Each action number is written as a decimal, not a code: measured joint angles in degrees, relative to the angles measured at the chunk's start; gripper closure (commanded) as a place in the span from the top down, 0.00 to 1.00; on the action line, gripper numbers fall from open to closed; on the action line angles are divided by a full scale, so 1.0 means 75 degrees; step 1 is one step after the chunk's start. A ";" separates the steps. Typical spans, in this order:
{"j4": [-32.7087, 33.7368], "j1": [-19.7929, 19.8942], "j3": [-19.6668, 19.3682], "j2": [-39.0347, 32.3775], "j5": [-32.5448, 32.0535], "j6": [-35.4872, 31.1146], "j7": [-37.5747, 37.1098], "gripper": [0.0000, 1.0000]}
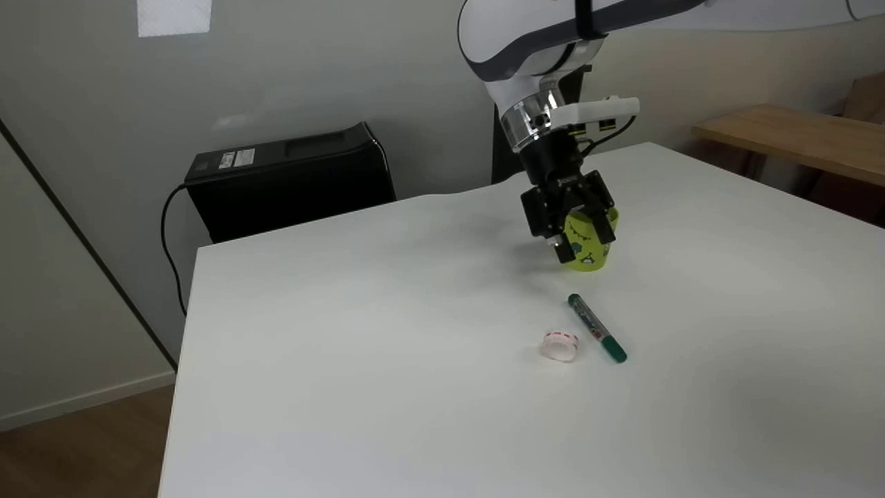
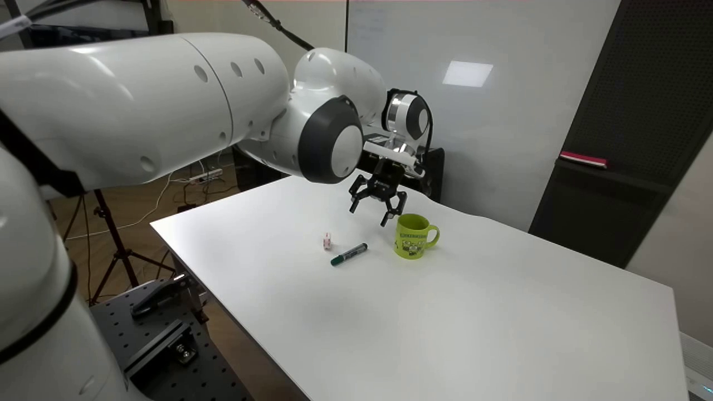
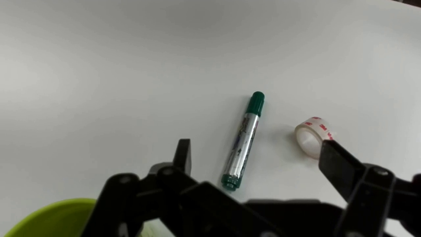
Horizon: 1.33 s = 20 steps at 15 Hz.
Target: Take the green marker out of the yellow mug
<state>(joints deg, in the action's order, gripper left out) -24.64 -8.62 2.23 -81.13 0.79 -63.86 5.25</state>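
1. The broad white table (image 1: 387, 387) shows in all three views.
2. The arm (image 2: 139, 106) reaches out over it, bulky white links crossing an exterior view.
3. A wooden tabletop (image 1: 795, 138) sits beyond the table's edge in an exterior view.
4. A black box (image 1: 297, 183) stands beyond another edge.
5. The gripper (image 2: 367, 216) is released, its fingers spread wide, tilted over the table.
6. The yellow mug (image 1: 588, 242) stands upright just beside the gripper; in an exterior view the fingers cover part of it, and the wrist view catches only some of its rim and inside.
7. The green marker (image 3: 241, 144) lies flat on the table, outside the mug and near it; the wrist view shows it through the gap between the fingers.
8. The tape roll (image 1: 559, 346), white with red print, sits just beside the marker, crowding one side; a fingertip hides part of it in the wrist view.
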 measured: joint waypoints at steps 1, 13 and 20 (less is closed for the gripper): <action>-0.0017 -0.0009 -0.0005 0.0027 0.0000 -0.0030 -0.0050 1.00; -0.0003 -0.0153 -0.0046 0.0381 0.0037 -0.2351 -0.2202 1.00; -0.0026 -0.0263 -0.0074 0.0644 0.0011 -0.2772 -0.2213 1.00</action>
<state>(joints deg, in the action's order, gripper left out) -24.84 -10.59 1.68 -76.29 0.87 -84.65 -11.35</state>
